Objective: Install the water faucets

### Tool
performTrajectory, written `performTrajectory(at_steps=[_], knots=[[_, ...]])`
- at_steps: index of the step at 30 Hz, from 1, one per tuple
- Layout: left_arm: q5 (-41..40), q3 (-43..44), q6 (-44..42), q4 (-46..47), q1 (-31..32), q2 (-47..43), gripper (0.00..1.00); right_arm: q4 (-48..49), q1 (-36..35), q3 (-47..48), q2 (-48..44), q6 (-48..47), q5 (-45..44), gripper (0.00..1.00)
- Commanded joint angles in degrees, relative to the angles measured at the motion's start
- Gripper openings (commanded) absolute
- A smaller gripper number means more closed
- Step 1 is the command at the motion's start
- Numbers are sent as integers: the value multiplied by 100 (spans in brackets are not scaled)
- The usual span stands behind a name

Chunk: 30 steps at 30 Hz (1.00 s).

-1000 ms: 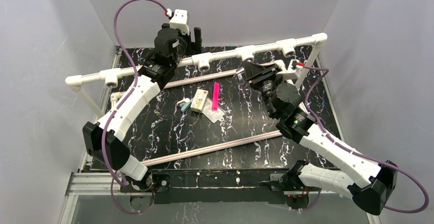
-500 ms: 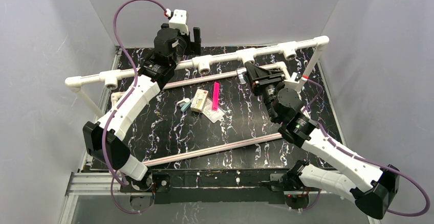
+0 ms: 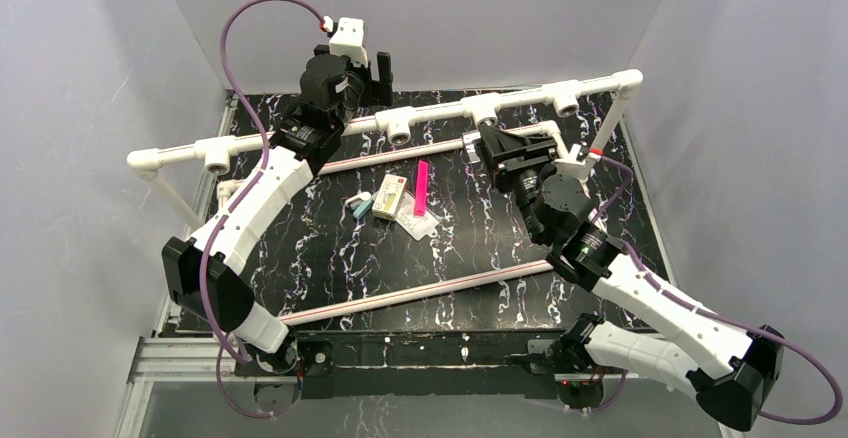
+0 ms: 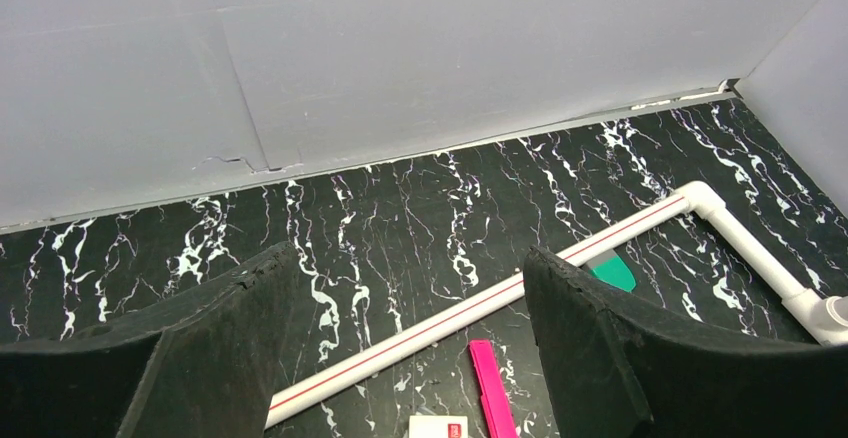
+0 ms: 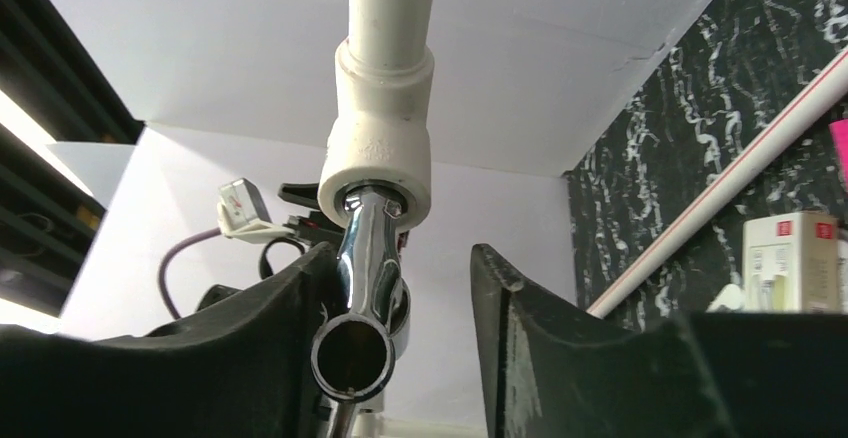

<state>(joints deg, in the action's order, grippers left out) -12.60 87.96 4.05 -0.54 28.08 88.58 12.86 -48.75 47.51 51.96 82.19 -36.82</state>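
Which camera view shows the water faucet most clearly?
The right wrist view: the chrome water faucet fills the centre, its end seated in a white pipe socket. The top external view gives only a small silvery glint at the right tool. The left wrist view misses it.

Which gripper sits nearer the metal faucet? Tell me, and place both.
Right. The right gripper straddles the faucet at its tee socket; the left gripper hangs apart, leftward beyond the white pipe.
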Motion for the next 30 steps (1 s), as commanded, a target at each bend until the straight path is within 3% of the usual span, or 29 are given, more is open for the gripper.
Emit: performTrajectory(at_steps=[1, 7, 18, 30], knots=[[-3, -421, -18, -867, -4, 329, 80, -268, -64, -8, -248, -486, 48, 64], [3, -384, -25, -880, -4, 364, 80, -480, -63, 38, -563, -1029, 43, 73], [21, -346, -19, -899, -4, 407, 80, -1273, -60, 290, -1184, -2781, -83, 74], [36, -353, -2, -901, -4, 397, 80, -1568, -57, 897, -1430, -7360, 156, 72]])
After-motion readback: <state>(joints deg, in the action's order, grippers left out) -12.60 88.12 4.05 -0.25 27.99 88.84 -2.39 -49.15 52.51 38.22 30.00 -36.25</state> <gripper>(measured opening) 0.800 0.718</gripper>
